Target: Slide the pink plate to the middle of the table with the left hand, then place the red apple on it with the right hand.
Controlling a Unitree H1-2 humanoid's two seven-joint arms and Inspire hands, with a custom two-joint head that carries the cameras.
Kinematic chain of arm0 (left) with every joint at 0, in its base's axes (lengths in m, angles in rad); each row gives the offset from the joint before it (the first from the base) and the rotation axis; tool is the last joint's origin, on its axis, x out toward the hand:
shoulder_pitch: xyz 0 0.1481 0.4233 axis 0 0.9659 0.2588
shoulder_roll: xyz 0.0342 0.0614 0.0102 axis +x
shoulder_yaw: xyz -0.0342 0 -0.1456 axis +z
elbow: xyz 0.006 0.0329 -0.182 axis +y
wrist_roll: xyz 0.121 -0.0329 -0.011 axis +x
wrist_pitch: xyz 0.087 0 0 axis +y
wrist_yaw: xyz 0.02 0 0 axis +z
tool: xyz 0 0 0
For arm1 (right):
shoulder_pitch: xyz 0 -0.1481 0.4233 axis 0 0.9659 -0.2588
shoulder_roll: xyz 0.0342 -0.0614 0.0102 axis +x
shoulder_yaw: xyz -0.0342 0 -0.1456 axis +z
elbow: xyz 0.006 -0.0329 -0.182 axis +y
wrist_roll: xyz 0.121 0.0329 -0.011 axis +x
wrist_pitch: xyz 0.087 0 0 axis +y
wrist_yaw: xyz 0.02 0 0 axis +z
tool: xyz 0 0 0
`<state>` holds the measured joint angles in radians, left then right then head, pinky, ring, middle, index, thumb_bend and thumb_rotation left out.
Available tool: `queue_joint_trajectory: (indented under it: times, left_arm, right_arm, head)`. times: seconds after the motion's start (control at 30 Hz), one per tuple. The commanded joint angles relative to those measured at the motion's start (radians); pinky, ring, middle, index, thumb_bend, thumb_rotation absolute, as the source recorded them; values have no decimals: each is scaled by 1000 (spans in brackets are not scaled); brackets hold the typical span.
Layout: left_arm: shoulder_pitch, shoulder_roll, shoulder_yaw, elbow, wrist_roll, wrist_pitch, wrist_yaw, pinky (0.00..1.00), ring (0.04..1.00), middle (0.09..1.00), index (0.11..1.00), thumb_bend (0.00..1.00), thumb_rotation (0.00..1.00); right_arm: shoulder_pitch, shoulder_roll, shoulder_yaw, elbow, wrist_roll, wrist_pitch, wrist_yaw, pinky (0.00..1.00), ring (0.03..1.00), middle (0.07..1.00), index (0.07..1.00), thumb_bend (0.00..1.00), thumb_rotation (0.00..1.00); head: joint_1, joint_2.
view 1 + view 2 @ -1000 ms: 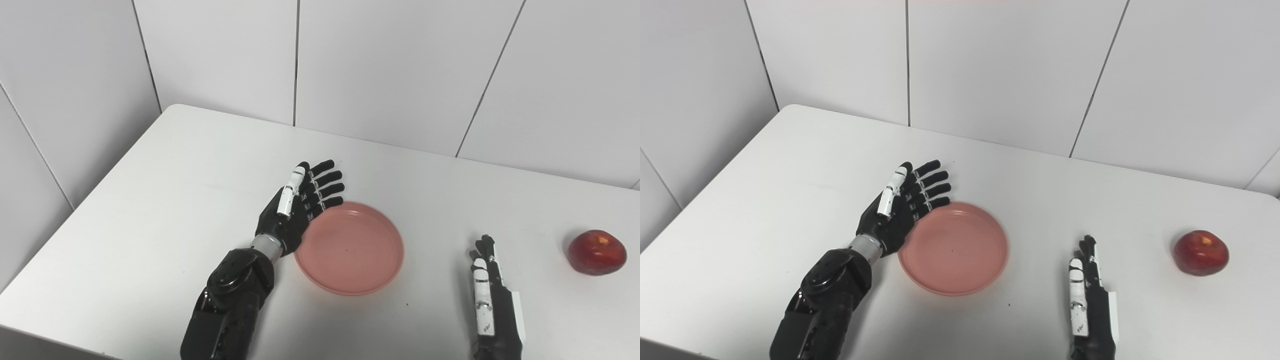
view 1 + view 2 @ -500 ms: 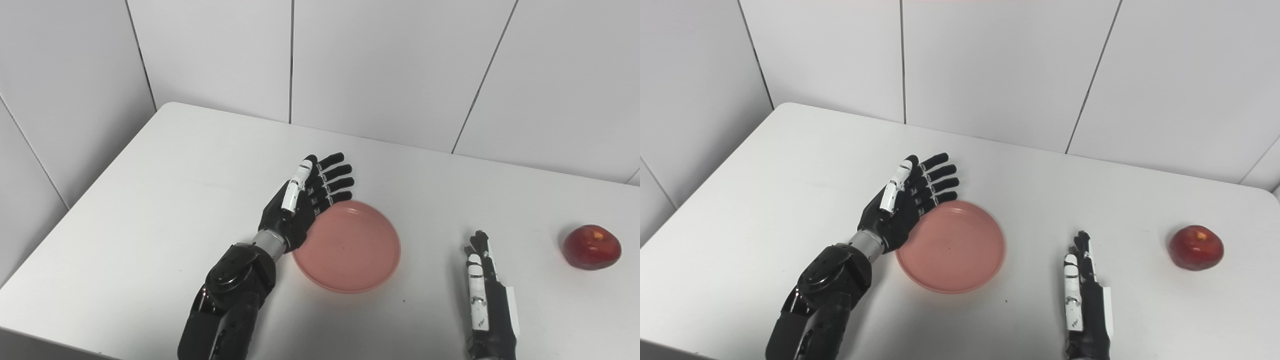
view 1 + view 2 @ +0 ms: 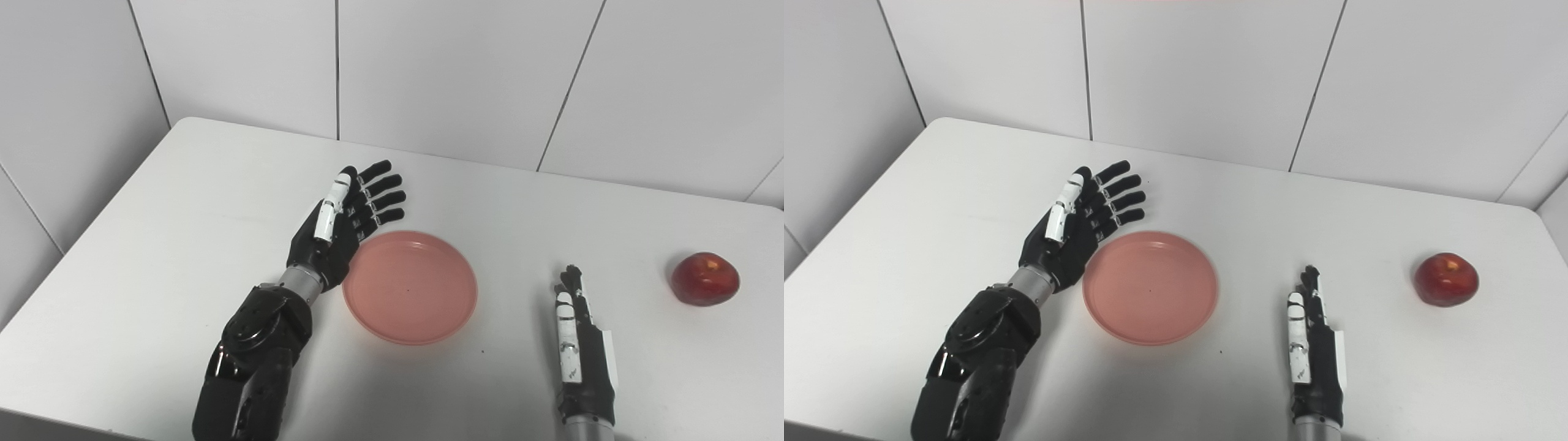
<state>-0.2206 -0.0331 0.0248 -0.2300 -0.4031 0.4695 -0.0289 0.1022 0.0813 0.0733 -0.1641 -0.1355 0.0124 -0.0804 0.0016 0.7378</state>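
The pink plate (image 3: pixel 409 286) lies flat near the middle of the white table (image 3: pixel 184 202), with nothing on it. My left hand (image 3: pixel 346 223) is open just off the plate's left rim, palm turned toward the plate and fingers stretched apart, a small gap showing between them and the rim. The red apple (image 3: pixel 704 279) sits alone on the table at the far right. My right hand (image 3: pixel 579 343) is open at the front right, on edge with straight fingers, between plate and apple and touching neither.
White tiled walls (image 3: pixel 429 73) close the table's back and left sides. The table's right rear corner (image 3: pixel 1528 211) lies just behind the apple.
The camera has shifted, moving the whole picture. My left hand has lifted back from the plate's rim to the upper left; the plate, apple and right hand look unmoved.
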Motion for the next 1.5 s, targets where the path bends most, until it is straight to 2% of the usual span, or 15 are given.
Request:
queue_joint_trajectory:
  times: [0.0,0.23,0.47,0.7,0.83,0.93,1.07,1.23,1.47]
  left_arm:
    - [-25,15,10,-32,3,-18,-15,761,790,803,783,359,1000]
    - [-26,40,37,-34,-8,-23,-25,767,793,801,783,367,1000]
    - [-18,70,66,-15,-7,-55,-45,768,798,808,791,377,1000]
    - [-12,75,96,23,-11,-79,-61,776,800,808,792,371,1000]
    - [-11,78,112,46,-14,-92,-71,782,799,806,793,369,1000]
    - [-11,80,118,58,-14,-100,-78,781,799,806,792,368,1000]
    - [-9,83,128,79,-20,-115,-90,791,805,811,796,367,1000]
    - [-6,88,135,104,-15,-139,-106,795,807,814,799,368,1000]
    - [-4,89,143,133,-22,-158,-121,802,814,822,810,374,1000]
  right_arm:
    - [11,16,3,-38,-4,12,-6,994,962,966,967,249,1000]
    - [2,-7,4,-65,-56,12,-9,956,939,946,951,249,1000]
    - [-21,-35,0,-109,-115,32,7,898,909,925,931,322,1000]
    - [-56,-72,-12,-148,-158,33,8,865,896,913,919,385,1000]
    - [-82,-104,-12,-192,-225,71,15,817,888,908,913,420,1000]
    - [-103,-126,-14,-221,-281,109,28,794,866,891,907,402,950]
    - [-137,-163,-19,-263,-331,143,53,792,864,893,915,397,798]
    - [-167,-200,-34,-293,-375,153,62,767,854,892,913,421,742]
    - [-206,-241,-68,-326,-428,195,87,779,864,901,924,527,692]
  head:
    - [0,1]
    - [-43,16]
    - [-86,24]
    - [-123,24]
    - [-133,24]
    - [-154,24]
    - [-173,22]
    - [-194,20]
    - [-212,16]
